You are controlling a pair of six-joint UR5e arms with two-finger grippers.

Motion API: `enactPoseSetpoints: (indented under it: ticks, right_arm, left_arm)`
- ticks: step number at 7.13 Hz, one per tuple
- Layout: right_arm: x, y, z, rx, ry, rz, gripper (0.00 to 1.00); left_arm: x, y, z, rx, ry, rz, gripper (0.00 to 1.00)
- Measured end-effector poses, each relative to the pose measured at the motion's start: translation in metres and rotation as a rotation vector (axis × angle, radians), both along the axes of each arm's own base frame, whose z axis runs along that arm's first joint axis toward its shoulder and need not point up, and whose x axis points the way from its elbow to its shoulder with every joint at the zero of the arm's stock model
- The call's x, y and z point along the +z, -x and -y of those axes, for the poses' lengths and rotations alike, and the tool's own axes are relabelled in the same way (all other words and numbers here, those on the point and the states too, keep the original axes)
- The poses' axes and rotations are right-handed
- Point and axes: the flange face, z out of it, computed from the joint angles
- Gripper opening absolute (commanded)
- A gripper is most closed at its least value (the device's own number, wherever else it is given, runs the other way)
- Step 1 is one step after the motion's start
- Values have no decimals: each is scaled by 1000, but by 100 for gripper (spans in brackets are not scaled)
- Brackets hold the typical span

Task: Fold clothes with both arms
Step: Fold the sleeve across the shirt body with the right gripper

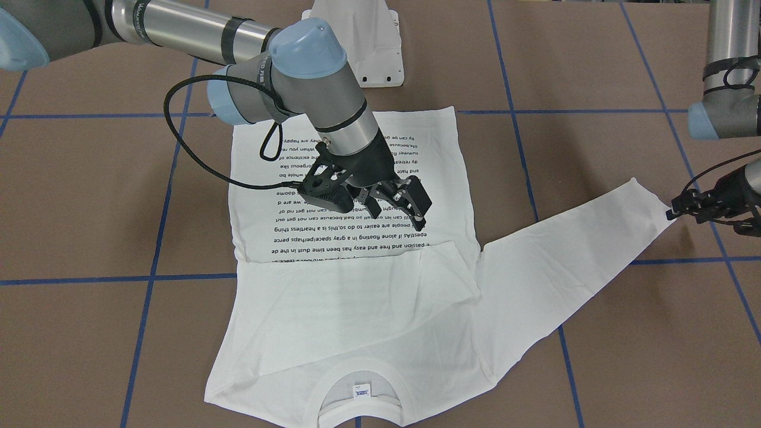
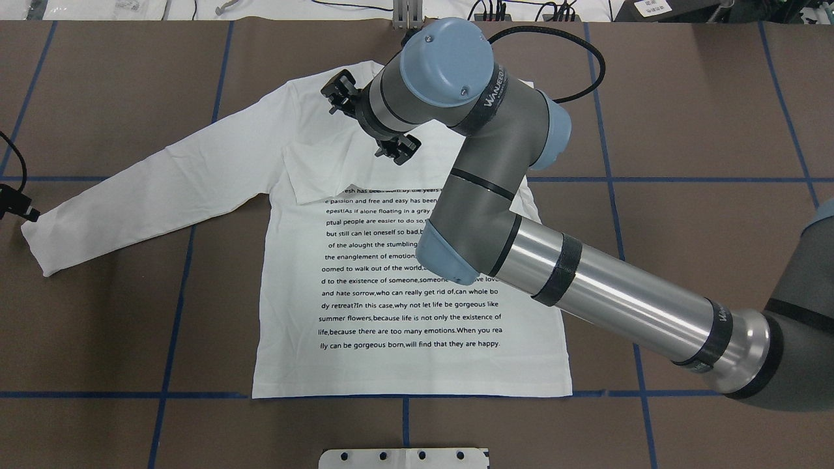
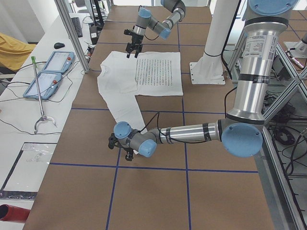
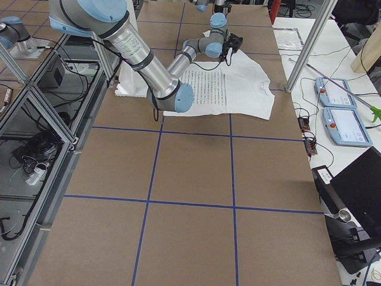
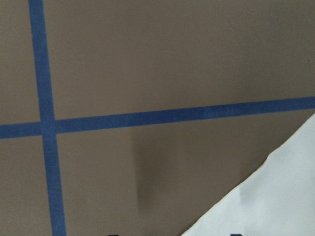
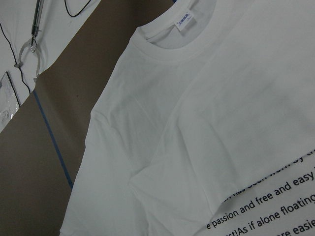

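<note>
One white long-sleeved T-shirt (image 2: pixel 404 371) lies print-up, one sleeve (image 1: pixel 357 285) folded across its chest. Right gripper (image 1: pixel 397 213) hovers above, fingers (image 1: pixel 418 217) apart; left gripper (image 1: pixel 675 213) at the other cuff (image 1: pixel 651 199), grip indiscernible.

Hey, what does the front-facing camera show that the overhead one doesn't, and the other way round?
Only front-facing: the T-shirt's ribbed collar with its neck label, and the right gripper open above the printed text, holding nothing. Only overhead: the whole bottom hem and the last text lines, readable; the right arm hides the collar there. Both: one sleeve folded across the chest, the other sleeve stretched out, the left gripper at its cuff.
</note>
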Motion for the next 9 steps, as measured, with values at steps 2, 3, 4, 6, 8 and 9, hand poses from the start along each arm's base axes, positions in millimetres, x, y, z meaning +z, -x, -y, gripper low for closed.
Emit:
enactPoseSetpoints:
  ticks: [2,3,4,6,8,9]
  right_arm:
    - [3,0,0,1,2,-2,100]
    - [3,0,0,1,2,-2,100]
    - [3,0,0,2,2,-1,100]
    - [3,-1,0,2,1,1,100]
    - [4,-8,-3,2,-4,8,100]
    - [12,-19,-9,3,-7,14,100]
  left_arm:
    - [2,-12,-5,24,3,1,7]
    - [4,-14,-7,28,6,2,0]
    - [6,-13,-9,28,10,4,0]
    - [4,-14,-10,29,12,4,0]
    - [-21,-18,-8,46,-5,-47,0]
    - [-33,-20,-8,61,-5,-83,0]
